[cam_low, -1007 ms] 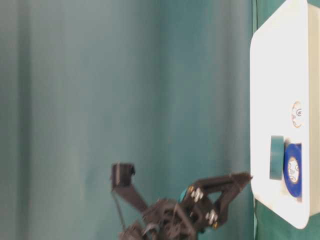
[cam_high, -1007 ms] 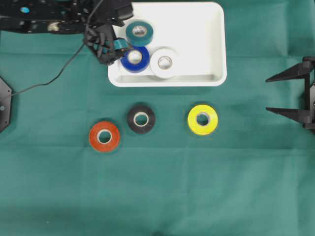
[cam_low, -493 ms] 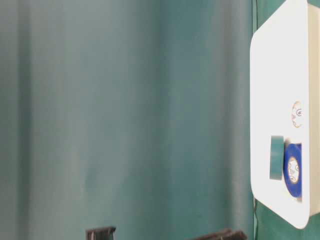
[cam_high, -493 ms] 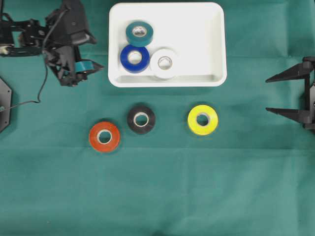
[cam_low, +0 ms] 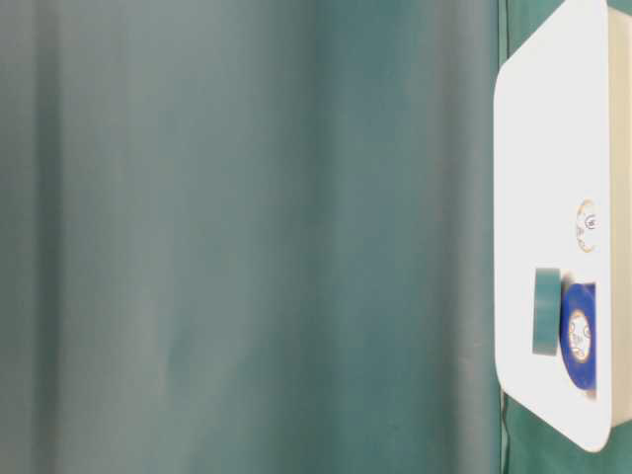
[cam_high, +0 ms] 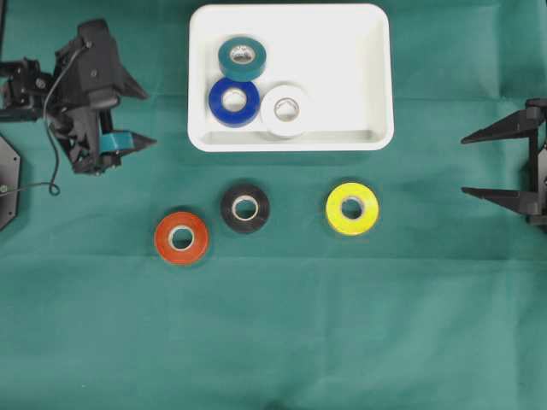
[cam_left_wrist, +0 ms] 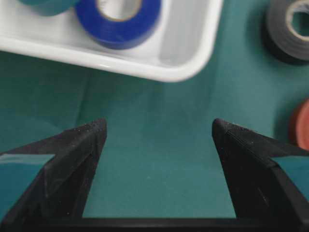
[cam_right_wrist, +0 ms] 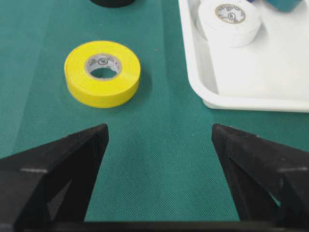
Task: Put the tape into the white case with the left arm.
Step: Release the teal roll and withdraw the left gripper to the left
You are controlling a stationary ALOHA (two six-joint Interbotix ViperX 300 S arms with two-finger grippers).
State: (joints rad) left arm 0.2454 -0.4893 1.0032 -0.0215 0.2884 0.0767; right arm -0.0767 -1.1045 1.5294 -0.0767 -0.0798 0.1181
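The white case [cam_high: 376, 77] at the top middle holds a teal tape roll [cam_high: 242, 57], a blue roll [cam_high: 234, 101] and a white roll [cam_high: 285, 109]. On the cloth below lie a red roll [cam_high: 180, 237], a black roll [cam_high: 245, 207] and a yellow roll [cam_high: 352, 207]. My left gripper [cam_high: 147, 117] hangs open and empty left of the case, pointing at its near left corner [cam_left_wrist: 193, 63]. In the left wrist view only cloth lies between the left gripper's [cam_left_wrist: 159, 128] jaws. My right gripper [cam_high: 466, 164] stands open at the right edge, empty in its own view [cam_right_wrist: 159, 133].
A black mount [cam_high: 7, 179] sits at the left edge, with the left arm's cable [cam_high: 47, 184] trailing beside it. Green cloth covers the table. The table-level view shows the case [cam_low: 538, 148] side-on against a green backdrop, with no arm in it.
My left gripper has pulled back from over the case's left edge to the left and slightly down, leaving the table-level view. The teal roll stays in the case. The right arm is unmoved.
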